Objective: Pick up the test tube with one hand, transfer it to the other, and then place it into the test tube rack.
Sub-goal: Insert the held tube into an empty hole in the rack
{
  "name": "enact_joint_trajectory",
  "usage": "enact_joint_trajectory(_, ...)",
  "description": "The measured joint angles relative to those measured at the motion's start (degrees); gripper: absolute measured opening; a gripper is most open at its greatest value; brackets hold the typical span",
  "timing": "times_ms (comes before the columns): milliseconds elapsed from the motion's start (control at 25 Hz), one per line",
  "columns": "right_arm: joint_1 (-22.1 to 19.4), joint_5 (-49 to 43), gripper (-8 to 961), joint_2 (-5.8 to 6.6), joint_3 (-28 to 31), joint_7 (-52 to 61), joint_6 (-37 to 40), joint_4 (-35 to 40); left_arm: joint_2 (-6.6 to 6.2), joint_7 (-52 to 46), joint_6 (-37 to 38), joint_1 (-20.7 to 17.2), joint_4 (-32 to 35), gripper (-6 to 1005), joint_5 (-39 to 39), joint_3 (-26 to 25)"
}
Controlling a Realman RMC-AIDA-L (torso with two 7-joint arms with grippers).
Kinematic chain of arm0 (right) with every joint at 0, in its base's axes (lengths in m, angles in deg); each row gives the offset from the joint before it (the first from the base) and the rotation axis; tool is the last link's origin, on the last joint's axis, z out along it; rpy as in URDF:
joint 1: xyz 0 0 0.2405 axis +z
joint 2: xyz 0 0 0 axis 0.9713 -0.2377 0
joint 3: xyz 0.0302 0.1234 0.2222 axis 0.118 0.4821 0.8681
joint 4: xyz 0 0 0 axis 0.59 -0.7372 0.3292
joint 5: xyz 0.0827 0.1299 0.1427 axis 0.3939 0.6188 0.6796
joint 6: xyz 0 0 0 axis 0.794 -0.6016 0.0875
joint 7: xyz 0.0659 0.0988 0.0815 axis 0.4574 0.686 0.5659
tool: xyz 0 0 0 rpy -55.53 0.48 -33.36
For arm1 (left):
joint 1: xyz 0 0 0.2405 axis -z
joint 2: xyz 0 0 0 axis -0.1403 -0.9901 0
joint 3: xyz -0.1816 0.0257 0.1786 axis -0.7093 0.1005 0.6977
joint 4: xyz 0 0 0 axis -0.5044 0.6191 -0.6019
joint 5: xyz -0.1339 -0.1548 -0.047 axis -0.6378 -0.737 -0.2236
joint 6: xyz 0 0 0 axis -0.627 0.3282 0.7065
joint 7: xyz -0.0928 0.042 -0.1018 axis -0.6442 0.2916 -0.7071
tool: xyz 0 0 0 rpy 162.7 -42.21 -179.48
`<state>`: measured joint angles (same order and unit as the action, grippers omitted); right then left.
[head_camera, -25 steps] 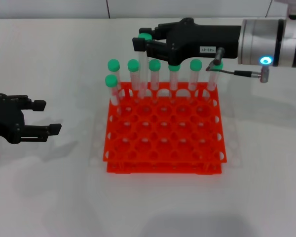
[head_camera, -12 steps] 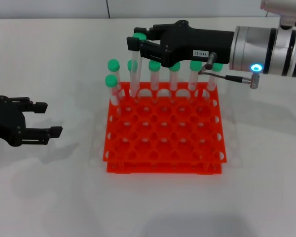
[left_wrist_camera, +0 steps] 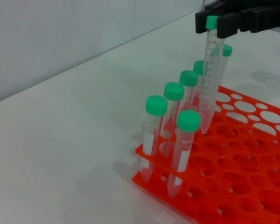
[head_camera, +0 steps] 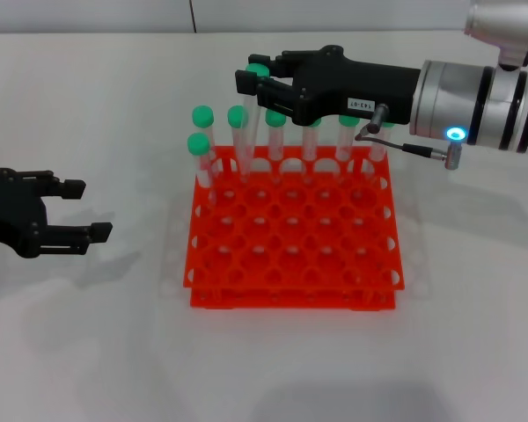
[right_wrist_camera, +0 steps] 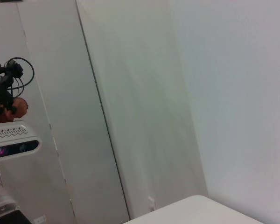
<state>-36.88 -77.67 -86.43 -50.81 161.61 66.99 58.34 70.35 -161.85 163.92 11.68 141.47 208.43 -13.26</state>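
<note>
My right gripper, black with a white label, is shut on the green cap of the test tube. The tube hangs slightly tilted over the back left part of the orange-red test tube rack. In the left wrist view the test tube has its tip down at the top tier of the rack, with the right gripper above it. My left gripper hangs open and holds nothing, left of the rack above the table.
Several other green-capped tubes stand along the rack's back row, and one stands in the second row at the left. A thin cable hangs under the right wrist. White table surrounds the rack.
The right gripper, still holding the tube, swung a little left and then back right, ending slightly lower over the rack. The left gripper has stayed where it was.
</note>
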Motion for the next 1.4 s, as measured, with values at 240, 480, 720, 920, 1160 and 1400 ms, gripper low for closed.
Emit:
enact_joint_trajectory(240,-0.1,1.6,266,0.00,-1.1,-1.8,-0.4,-0.4,0.00,0.3,0.0,0.1,-0.1,764,0.0,-0.1)
enact_joint_trajectory(480,-0.3,4.3,267,-0.01,-3.6,-4.7,-1.9,-0.8,0.00,0.4,-0.5,0.4,-0.7,764,0.0,0.0)
enact_joint_trajectory(720,-0.2,6.0,266,0.00,-4.7,-6.7,-2.4,-1.4,0.00,0.7,-0.5,0.5,-0.9,763,0.0,0.0)
enact_joint_trajectory(920,-0.2,6.2,266,0.00,-4.9,-6.7,-2.4,-1.4,0.00,1.0,-0.6,0.5,-1.2,763,0.0,-0.1)
enact_joint_trajectory(1160,-0.2,6.3,266,0.00,-5.2,-6.5,-2.5,-1.4,0.00,1.3,-0.7,0.6,-1.5,763,0.0,0.0)
enact_joint_trajectory(1400,-0.3,6.3,266,0.00,-5.6,-6.7,-2.7,-1.6,0.00,1.4,-0.7,0.6,-1.5,763,0.0,0.0)
